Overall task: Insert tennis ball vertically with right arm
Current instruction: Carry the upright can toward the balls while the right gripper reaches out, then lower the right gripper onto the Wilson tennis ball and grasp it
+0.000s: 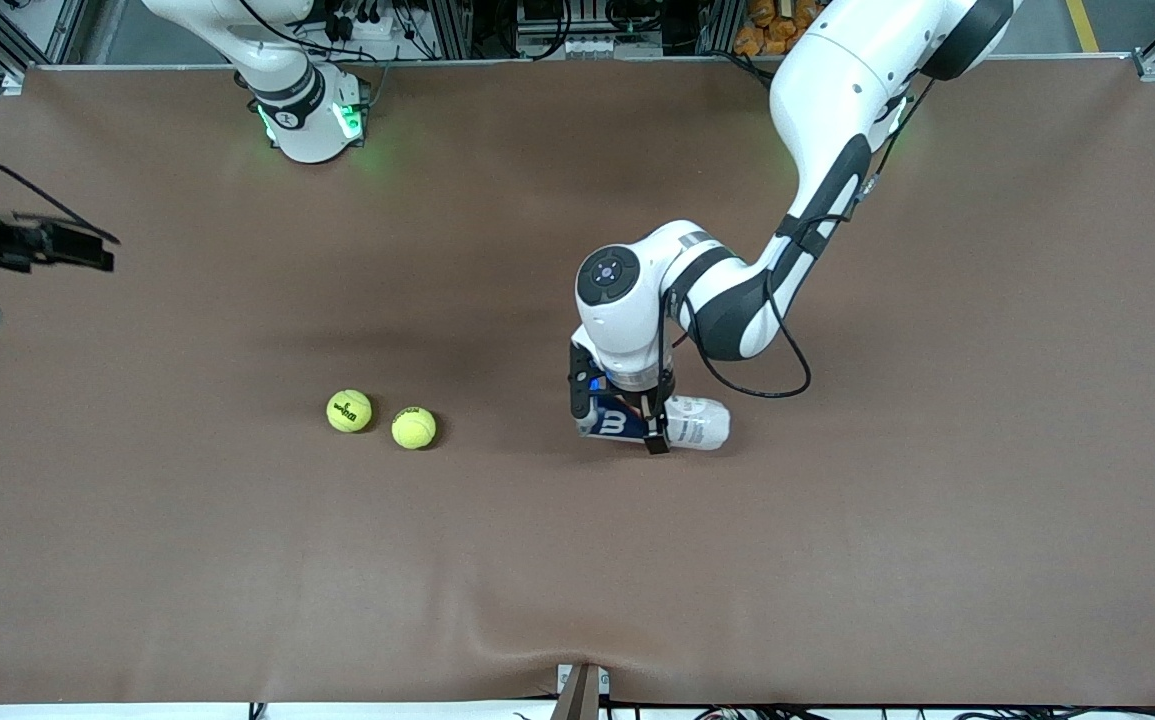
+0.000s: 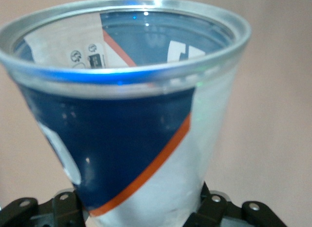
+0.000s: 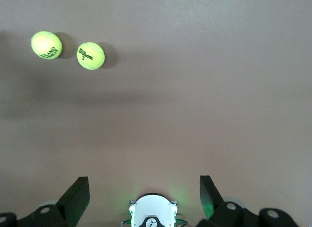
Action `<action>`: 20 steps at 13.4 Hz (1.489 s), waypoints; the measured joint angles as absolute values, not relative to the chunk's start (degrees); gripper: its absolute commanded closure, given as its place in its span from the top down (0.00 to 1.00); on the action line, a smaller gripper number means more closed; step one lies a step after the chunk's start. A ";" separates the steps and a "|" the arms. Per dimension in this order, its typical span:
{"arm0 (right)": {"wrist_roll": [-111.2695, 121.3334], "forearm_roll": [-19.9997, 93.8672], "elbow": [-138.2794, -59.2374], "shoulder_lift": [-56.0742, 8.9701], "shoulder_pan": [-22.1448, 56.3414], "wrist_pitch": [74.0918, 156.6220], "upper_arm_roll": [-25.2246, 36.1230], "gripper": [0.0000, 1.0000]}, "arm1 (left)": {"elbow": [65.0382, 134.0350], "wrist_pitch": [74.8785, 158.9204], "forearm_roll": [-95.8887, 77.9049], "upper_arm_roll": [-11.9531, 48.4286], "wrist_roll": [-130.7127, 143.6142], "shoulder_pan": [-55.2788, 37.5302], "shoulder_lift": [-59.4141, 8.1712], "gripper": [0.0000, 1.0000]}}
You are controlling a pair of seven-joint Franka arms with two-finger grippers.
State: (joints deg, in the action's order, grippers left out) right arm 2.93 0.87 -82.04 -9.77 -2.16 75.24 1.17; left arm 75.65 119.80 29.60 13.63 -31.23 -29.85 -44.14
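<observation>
Two yellow-green tennis balls [image 1: 349, 411] [image 1: 414, 428] lie side by side on the brown table, and the right wrist view also shows both balls [image 3: 46, 45] [image 3: 90, 55]. A clear tennis ball can [image 1: 697, 422] with a blue, white and orange label is held up on its side above the table, near the table's middle. My left gripper [image 1: 619, 420] is shut on it. In the left wrist view the can [image 2: 131, 139] fills the picture, its metal-rimmed mouth open and nothing inside, with the left gripper [image 2: 144, 218] clamped across its body. My right gripper [image 1: 77, 247] hangs open over the right arm's end of the table, and in its own view the right gripper [image 3: 144, 190] holds nothing.
The brown table cover [image 1: 837, 560] has a raised wrinkle at the edge nearest the front camera. The right arm's base [image 1: 312, 110] with green lights stands at the robots' edge, and the same base [image 3: 152, 213] shows in the right wrist view. Cables and clutter lie past that edge.
</observation>
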 measured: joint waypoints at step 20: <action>-22.59 4.49 -102.15 -23.70 10.15 113.04 -0.22 1.00 | 86.26 190.64 18.64 13.77 -0.98 -30.11 -50.20 0.78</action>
